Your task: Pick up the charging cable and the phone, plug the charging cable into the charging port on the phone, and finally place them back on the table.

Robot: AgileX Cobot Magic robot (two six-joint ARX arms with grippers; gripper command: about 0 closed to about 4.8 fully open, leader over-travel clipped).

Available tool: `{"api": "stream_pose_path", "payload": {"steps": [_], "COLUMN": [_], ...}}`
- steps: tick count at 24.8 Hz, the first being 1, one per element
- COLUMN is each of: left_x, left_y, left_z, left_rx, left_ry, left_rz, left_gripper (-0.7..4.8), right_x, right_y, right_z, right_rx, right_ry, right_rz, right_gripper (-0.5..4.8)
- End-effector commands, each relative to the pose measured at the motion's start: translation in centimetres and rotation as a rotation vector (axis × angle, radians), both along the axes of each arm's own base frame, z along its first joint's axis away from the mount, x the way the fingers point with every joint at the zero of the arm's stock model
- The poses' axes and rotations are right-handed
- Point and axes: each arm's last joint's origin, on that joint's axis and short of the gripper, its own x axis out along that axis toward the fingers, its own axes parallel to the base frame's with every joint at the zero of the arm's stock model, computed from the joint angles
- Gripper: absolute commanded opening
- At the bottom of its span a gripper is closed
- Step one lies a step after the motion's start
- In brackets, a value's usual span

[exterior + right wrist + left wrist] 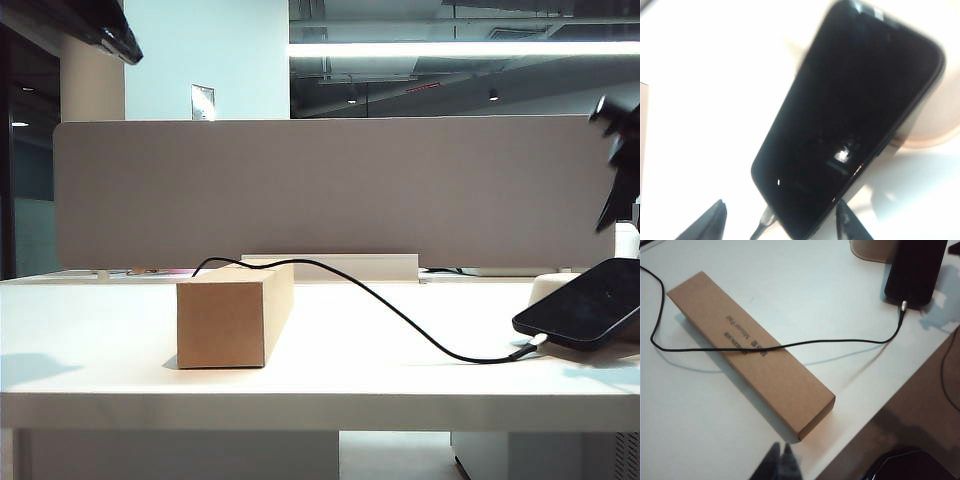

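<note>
1. White table [330, 370] with a grey panel [330, 190] standing behind it: that is where all the things lie.
2. The phone [585, 303] is on the right side of the table. It is tilted, with its far end propped on a cream tray [871, 250] and its near end down on the table.
3. The plug [903, 306] sits at the middle of the phone's short low edge, so I think it is in the port. The port itself is hidden by the plug.
4. The cable [400, 320] runs from the plug across the table and over a brown box [232, 313], then drops behind it.
5. The right gripper [780, 220] hangs above the phone's low end. Its jaws are wide apart, one tip on each side of the phone, and they hold nothing.
6. In the exterior view this arm shows as a dark shape at the top right, well above the phone.
7. The left gripper [780, 462] is up over the near edge of the table, by the end of the box. Its jaws are shut and it holds nothing.
8. I think the job is nearly done: phone and cable are joined and set down.
9. To end well, the right arm should go straight up with its jaws wide, so it does not bump the phone off the tray or tug the plug out.
10. The left arm should keep clear of the cable on the box.
</note>
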Motion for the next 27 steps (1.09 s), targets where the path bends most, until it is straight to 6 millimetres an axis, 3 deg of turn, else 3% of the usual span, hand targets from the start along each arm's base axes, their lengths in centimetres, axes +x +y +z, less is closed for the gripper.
{"api": "stream_pose_path", "payload": {"steps": [1,6,10,15,27], "left_x": [0.0,-0.1,-0.2,-0.2,-2.0], "left_y": [0.0,0.0,-0.1,-0.1,0.7], "left_z": [0.3,0.3,0.4,0.4,-0.1], "left_rx": [-0.013,-0.015,-0.039,-0.042,-0.041], "left_ry": [-0.022,-0.028,-0.022,-0.022,-0.016], "left_rz": [-0.009,-0.008,-0.041,-0.045,-0.043], "left_gripper": [-0.06,-0.06,-0.06,-0.06,-0.06], "right_x": [-1.6,-4.6,-7.1,-9.1,-11.3], "right_y": [-0.2,-0.7,-1.1,-1.3,-1.6], "right_z": [0.2,-0.2,-0.6,-0.8,-3.2], "right_rx": [-0.029,-0.082,-0.140,-0.261,-0.266], "right_ry": [-0.053,-0.147,-0.269,-0.366,-0.519], "right_rz": [-0.023,-0.063,-0.117,-0.055,-0.076], "right_gripper": [2.52,0.92,-0.04,-0.05,-0.05]}}
